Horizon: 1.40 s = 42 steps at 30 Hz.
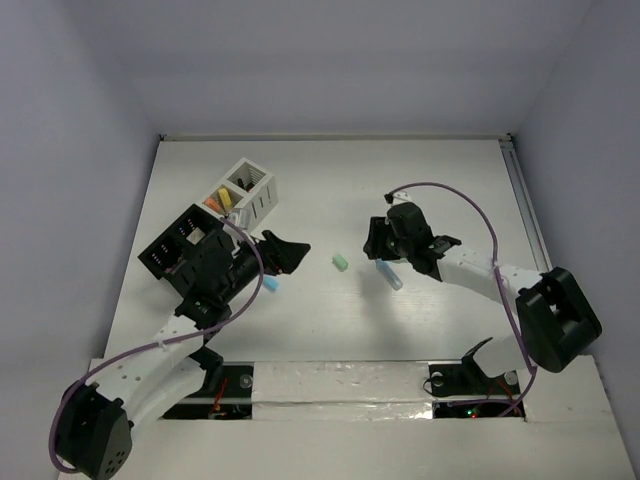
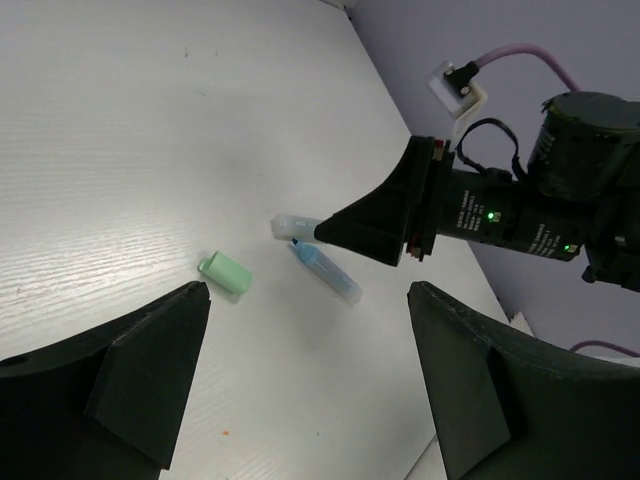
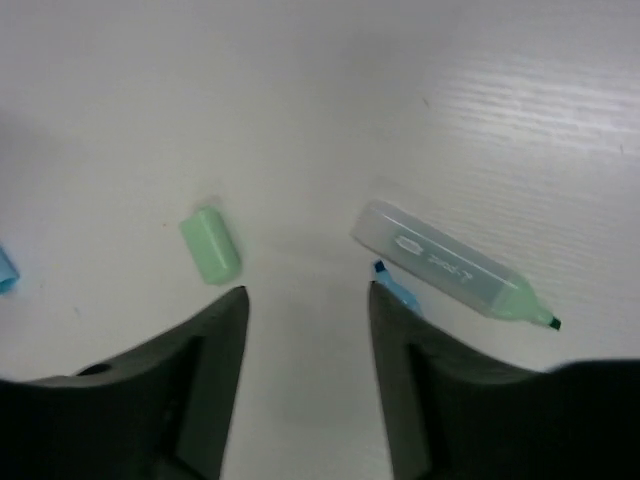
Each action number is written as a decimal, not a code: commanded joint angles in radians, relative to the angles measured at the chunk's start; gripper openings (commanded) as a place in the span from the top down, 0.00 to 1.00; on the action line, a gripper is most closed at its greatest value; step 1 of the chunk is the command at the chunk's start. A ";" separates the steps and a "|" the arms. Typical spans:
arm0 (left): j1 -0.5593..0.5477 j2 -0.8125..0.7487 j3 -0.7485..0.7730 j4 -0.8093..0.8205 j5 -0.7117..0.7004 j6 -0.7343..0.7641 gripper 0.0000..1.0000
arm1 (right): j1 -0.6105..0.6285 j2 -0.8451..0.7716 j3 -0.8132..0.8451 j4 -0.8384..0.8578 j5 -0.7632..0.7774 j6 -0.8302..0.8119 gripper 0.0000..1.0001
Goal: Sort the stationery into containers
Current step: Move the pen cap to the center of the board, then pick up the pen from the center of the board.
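1. Left gripper (image 1: 288, 255): jaws spread and empty, hanging over the surface (image 1: 330, 180) just right of the black container (image 1: 175, 245).
2. Right gripper (image 3: 305, 330): jaws parted with nothing between them, low over the loose pieces, probably lining up a pick.
3. White container (image 1: 247, 190), far left: holds yellow and orange pieces.
4. Unsorted at mid-surface: green cap (image 3: 210, 246) and blue marker (image 2: 326, 273).
5. Clear-bodied highlighter (image 3: 452, 268): only the right wrist view shows its green tip. Only the top view shows both containers.
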 commanded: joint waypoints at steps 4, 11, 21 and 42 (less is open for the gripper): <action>-0.061 0.060 -0.018 0.169 -0.063 0.027 0.22 | -0.093 -0.052 -0.124 0.049 0.038 0.081 0.28; -0.081 0.095 -0.038 0.211 -0.050 0.040 0.21 | -0.139 -0.034 -0.144 0.104 -0.012 0.118 0.27; -0.081 0.117 -0.064 0.243 -0.041 0.046 0.21 | -0.139 0.071 -0.129 0.154 -0.042 0.145 0.27; -0.081 0.157 -0.072 0.258 -0.041 0.086 0.19 | -0.138 0.307 0.109 0.020 0.060 0.047 0.54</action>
